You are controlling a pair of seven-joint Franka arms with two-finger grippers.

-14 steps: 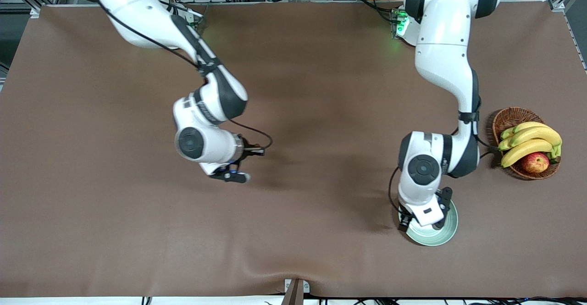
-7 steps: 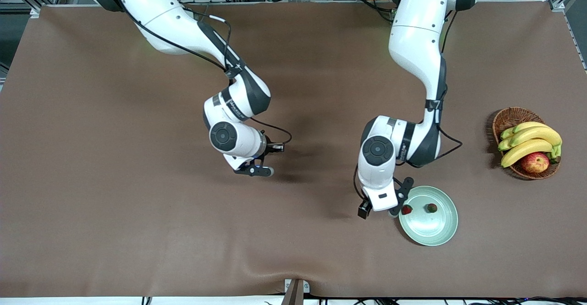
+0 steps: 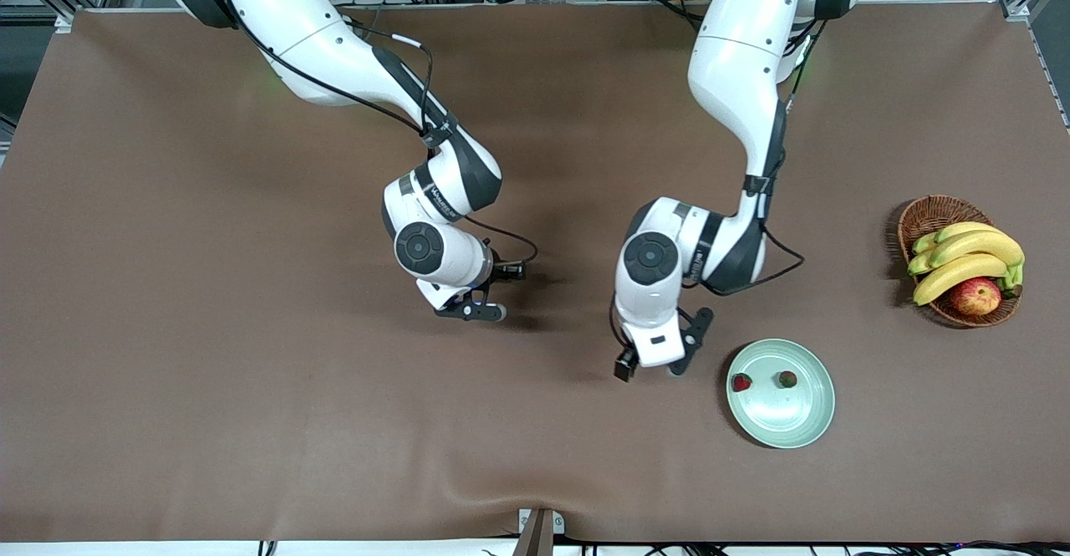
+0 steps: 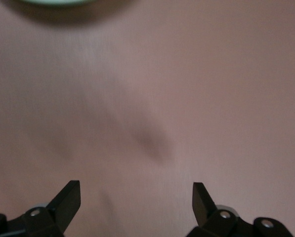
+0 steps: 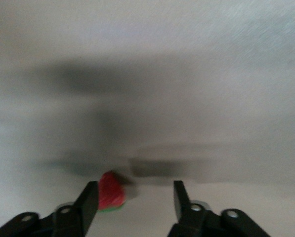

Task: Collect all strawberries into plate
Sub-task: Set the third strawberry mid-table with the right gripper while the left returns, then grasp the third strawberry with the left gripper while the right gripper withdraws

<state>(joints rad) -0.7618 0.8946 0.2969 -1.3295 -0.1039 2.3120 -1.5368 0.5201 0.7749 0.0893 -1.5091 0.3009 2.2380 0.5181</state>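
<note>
The right gripper (image 5: 132, 197), jaws opening, should let go of the strawberry (image 5: 111, 192) at its seven o'clock; the left gripper (image 3: 650, 365) hangs empty and wide.

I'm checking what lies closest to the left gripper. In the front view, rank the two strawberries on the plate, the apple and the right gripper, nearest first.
From the left gripper:
1. Strawberry at the plate's edge toward the right arm's end.
2. Second strawberry, beside it on the plate.
3. Right gripper, over bare table.
4. Apple, in the basket.
</note>
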